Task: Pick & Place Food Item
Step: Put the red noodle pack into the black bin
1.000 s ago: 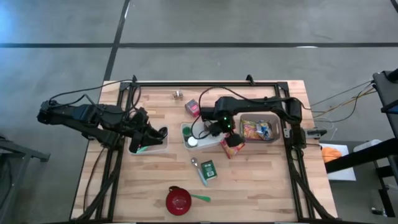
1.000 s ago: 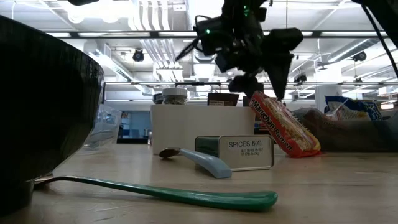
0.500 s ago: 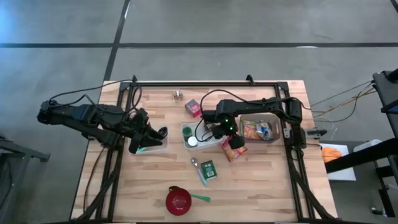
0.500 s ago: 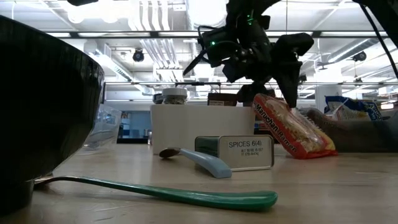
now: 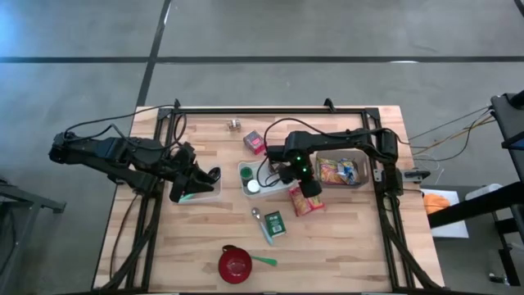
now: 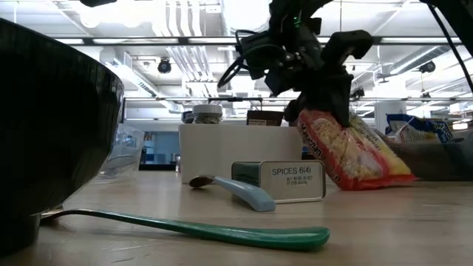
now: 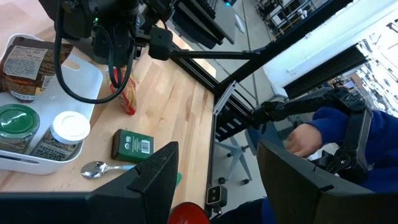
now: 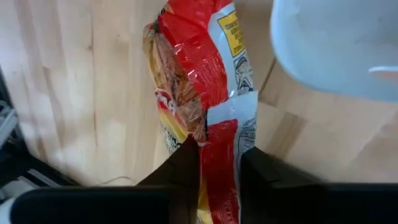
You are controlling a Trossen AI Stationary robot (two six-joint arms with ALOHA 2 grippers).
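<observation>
A red and yellow ramen packet point(image 5: 304, 199) lies right of the white bin point(image 5: 264, 179), near the table's middle. My right gripper point(image 5: 308, 188) slants down onto it and is shut on its upper end; the low view shows the packet point(image 6: 353, 157) sloping down from the gripper point(image 6: 323, 100) to the table. The right wrist view looks along the packet point(image 8: 198, 74). My left gripper point(image 5: 196, 185) waits open over a small white tray point(image 5: 209, 193) at the table's left, nothing between its fingers point(image 7: 157, 179). My right gripper pinches the packet's upper end point(image 8: 219, 138) between its two fingers point(image 8: 185, 163). It comes from above, slanting steeply down, in line with the packet's length. The packet is tilted, its lower end point(image 6: 373, 182) on the table.
The white bin holds jars and a brown pouch. A dish of snack packs point(image 5: 342, 170) stands to the right, a pink box point(image 5: 253, 142) behind. A spice tin point(image 5: 274, 223), a spoon point(image 5: 261, 221), a red bowl point(image 5: 235, 264) and a green spoon point(image 5: 264, 261) lie nearer. A person point(image 7: 339, 127) sits beyond the table.
My right gripper has sunk a little, tipped, and shut on the packet's upper end. The packet has turned and shifted slightly toward the near edge, its lower end staying on the table.
</observation>
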